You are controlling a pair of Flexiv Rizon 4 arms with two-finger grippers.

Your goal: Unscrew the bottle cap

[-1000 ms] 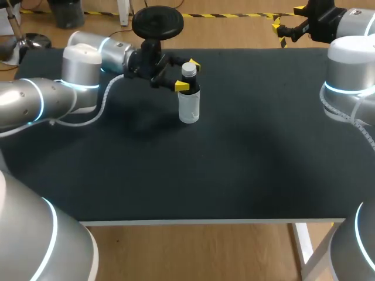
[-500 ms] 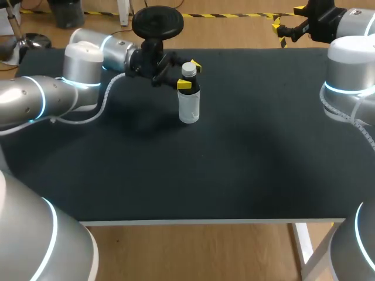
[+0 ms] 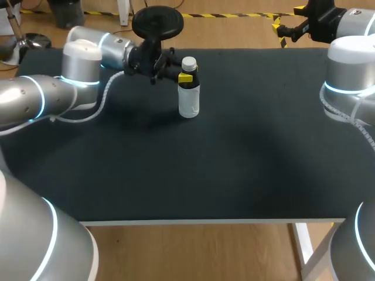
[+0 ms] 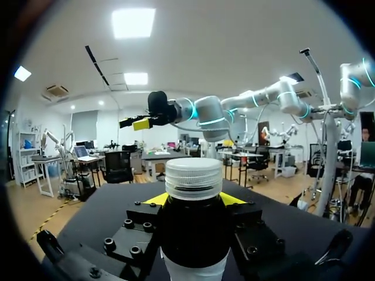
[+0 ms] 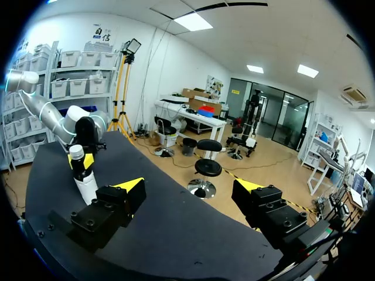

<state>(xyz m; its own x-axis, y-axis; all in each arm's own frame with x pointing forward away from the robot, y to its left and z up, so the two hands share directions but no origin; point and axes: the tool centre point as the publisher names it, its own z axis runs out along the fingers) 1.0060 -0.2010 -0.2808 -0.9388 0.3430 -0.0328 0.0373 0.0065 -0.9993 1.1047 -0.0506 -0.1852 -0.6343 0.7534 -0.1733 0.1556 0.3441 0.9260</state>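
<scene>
A small bottle (image 3: 188, 100) with a pale lower body, a dark shoulder and a white screw cap (image 3: 188, 62) stands upright at the back of the black table, left of the middle. My left gripper (image 3: 187, 74) comes in from the left and is shut on its dark shoulder just under the cap, one yellow tip on each side. The left wrist view has the bottle (image 4: 193, 234) filling the space between the fingers (image 4: 153, 199), with the cap (image 4: 193, 178) poking above them. My right gripper (image 3: 288, 24) hangs open and empty over the far right edge. From the right wrist view the gripper (image 5: 190, 190) sees the bottle (image 5: 84, 175) off to the left, beyond its left finger.
The black table top (image 3: 234, 146) stretches bare from the bottle to the front edge and across to the right side. My right arm's grey elbow (image 3: 351, 70) rises at the right edge.
My left gripper's fingers have drawn together from wide open onto the bottle's shoulder. The bottle has shifted slightly toward the back. The right arm has stayed still.
</scene>
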